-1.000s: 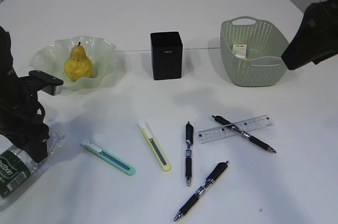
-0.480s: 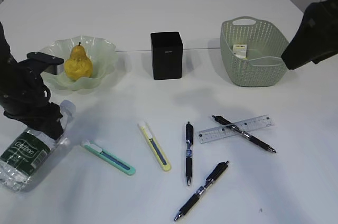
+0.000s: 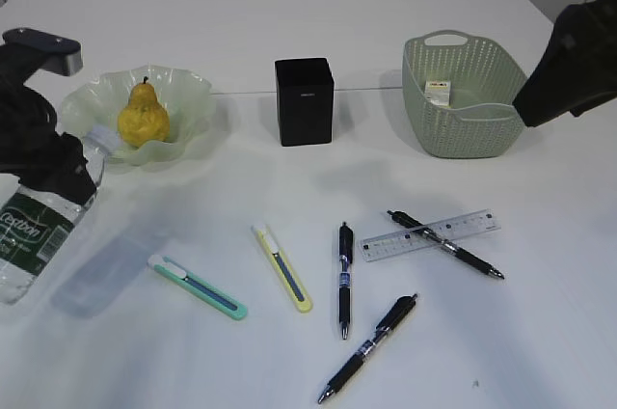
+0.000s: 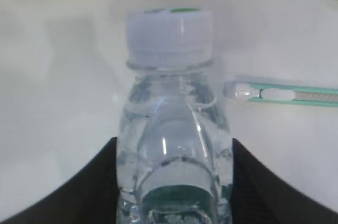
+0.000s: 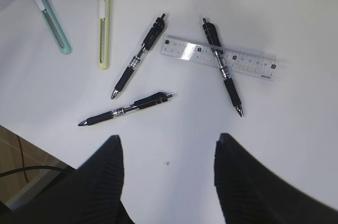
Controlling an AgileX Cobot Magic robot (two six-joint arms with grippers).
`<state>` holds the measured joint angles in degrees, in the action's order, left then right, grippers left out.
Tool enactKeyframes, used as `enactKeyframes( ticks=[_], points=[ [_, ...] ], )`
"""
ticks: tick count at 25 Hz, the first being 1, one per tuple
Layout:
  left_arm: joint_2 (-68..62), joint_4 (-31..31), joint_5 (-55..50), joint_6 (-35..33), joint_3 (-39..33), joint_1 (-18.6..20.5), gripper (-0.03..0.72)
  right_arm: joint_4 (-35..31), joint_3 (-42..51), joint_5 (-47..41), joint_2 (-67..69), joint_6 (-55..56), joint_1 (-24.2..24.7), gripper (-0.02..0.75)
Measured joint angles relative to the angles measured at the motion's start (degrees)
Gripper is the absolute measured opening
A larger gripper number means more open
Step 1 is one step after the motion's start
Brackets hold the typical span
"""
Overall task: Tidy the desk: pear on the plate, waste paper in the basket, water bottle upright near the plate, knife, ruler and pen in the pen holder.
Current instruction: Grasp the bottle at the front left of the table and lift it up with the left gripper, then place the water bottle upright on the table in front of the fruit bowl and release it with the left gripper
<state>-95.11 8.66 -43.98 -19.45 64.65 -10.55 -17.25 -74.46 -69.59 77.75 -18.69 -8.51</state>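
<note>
My left gripper [image 3: 58, 173] is shut on the clear water bottle [image 3: 39, 226] and holds it tilted above the desk, white cap [image 4: 170, 33] toward the plate [image 3: 193, 91]. The pear [image 3: 143, 118] lies on the plate. Behind the middle stands the black pen holder [image 3: 304, 100]. A scrap of waste paper [image 3: 439, 92] sits in the basket [image 3: 463, 129]. On the desk lie a green knife [image 3: 198, 287], a yellow knife [image 3: 282, 267], the ruler [image 5: 219, 56] and three black pens [image 5: 138, 57]. My right gripper [image 5: 168, 147] hangs open and empty above them.
The right arm [image 3: 574, 67] hovers beside the basket at the far right. One pen [image 3: 445, 245] lies across the ruler. The green knife [image 4: 285, 94] lies just right of the bottle's neck in the left wrist view.
The left gripper has lifted the bottle off the desk, swinging its cap end up and toward the plate. The right arm has stayed still.
</note>
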Motion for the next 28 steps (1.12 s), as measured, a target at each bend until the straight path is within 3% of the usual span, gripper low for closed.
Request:
enactKeyframes(
  ticks=[10, 17, 28],
  points=[
    [4.62, 0.13, 2.80, 2.66, -0.12, 0.00, 0.379, 0.00, 0.00, 0.10, 0.00, 0.00, 0.00, 0.440],
    [6.47, 3.43, 5.54, 3.13, -0.70, 0.00, 0.379, 0.00, 0.00, 0.10, 0.00, 0.00, 0.00, 0.440],
    [12.33, 4.41, 16.60, 3.13, -10.28, 0.00, 0.379, -0.10, 0.00, 0.10, 0.00, 0.00, 0.00, 0.440]
  ],
)
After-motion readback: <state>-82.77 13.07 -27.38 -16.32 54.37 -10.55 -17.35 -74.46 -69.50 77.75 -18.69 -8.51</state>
